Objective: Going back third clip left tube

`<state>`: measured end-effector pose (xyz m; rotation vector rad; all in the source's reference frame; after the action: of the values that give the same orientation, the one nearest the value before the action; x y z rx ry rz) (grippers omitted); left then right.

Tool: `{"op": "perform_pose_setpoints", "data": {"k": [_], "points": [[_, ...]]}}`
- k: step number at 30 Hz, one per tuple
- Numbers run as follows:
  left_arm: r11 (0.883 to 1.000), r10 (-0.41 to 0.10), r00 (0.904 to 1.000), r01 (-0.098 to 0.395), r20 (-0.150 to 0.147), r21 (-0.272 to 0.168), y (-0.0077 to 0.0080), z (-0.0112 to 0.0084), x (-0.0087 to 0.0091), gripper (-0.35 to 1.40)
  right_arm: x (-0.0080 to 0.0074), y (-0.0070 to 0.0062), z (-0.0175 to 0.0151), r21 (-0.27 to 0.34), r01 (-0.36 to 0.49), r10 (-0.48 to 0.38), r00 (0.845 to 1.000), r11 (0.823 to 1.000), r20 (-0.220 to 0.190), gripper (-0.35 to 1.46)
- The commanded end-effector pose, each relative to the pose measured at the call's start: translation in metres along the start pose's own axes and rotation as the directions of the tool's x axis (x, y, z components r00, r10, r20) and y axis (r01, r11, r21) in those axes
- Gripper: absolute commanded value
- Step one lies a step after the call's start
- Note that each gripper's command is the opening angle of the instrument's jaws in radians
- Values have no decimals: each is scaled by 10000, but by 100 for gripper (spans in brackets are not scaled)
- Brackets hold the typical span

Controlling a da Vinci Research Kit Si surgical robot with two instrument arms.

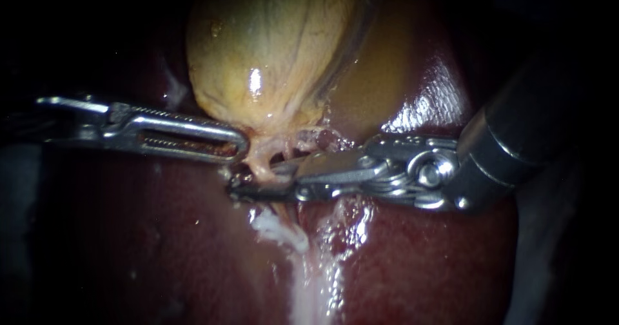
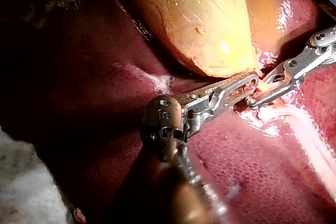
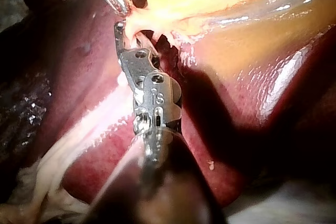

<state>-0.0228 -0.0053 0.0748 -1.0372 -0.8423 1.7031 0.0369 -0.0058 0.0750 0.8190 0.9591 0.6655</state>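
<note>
Here, gallbladder (image 1: 271,48) and liver (image 1: 161,247) crowd left instrument (image 1: 235,146) and right instrument (image 1: 258,182).

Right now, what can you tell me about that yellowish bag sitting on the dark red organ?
That is the gallbladder: a pale yellow-tan, rounded sac with a wet, glossy, faintly veined skin. It lies on the dark red liver and tapers to a narrow neck of pale stringy tissue. The left instrument touches that neck with its tip; the right instrument reaches the strands just beyond it.
</note>
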Motion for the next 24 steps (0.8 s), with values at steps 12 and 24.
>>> {"op": "perform_pose_setpoints", "data": {"k": [12, 24], "points": [[10000, -1, 10000, 1, -24, 23, -1, 0, 0, -35, -10, 6, 16, 241, 95, -95, 10000, 9997, -20, -35], [10000, -6, 10000, 6, -21, 19, 0, -1, 1, -35, -17, 12, 25, 717, 108, -90, 9996, 9974, -253, -23]]}}
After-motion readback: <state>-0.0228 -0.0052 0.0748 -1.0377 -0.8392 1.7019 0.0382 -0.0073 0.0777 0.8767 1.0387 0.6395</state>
